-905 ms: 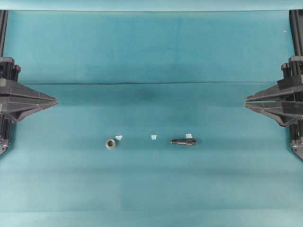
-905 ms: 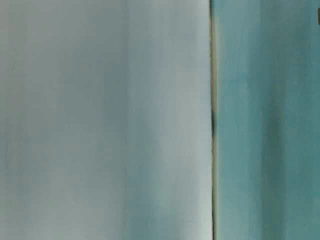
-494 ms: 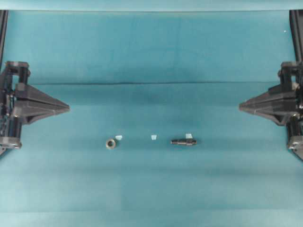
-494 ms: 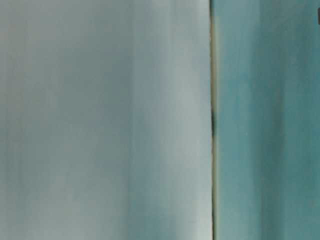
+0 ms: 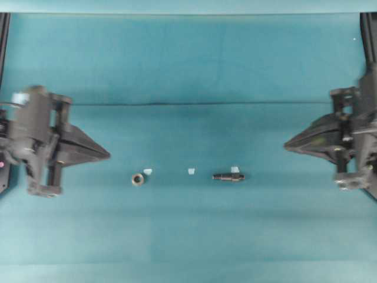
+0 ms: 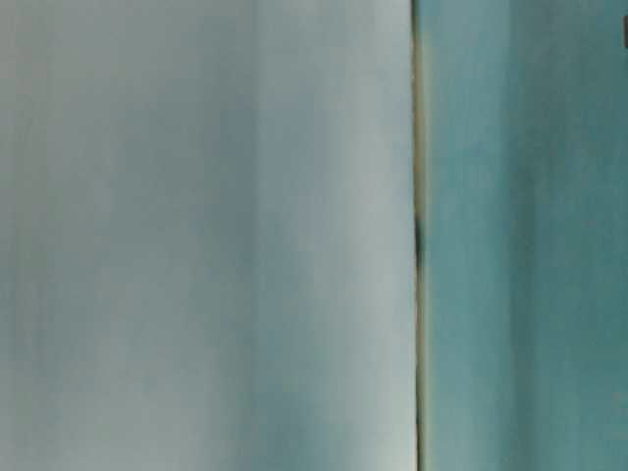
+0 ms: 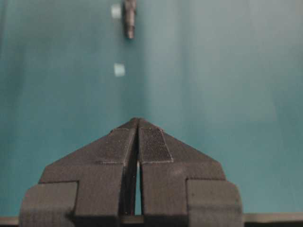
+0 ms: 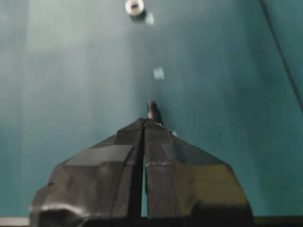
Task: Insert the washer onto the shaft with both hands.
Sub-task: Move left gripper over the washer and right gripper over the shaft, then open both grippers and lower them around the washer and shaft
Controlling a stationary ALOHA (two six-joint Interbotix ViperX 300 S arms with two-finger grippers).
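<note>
**Both tools closed, parts on the bench**

My left tool and right tool have their fingers pressed together, holding nothing. The washer lies flat on the teal bench, near my left tool. The shaft lies on its side, well apart from it (pale tape scraps between them).

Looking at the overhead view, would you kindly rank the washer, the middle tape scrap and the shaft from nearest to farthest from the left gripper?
1. washer, just right of the left gripper.
2. middle tape scrap, at centre.
3. shaft, right of centre.
</note>
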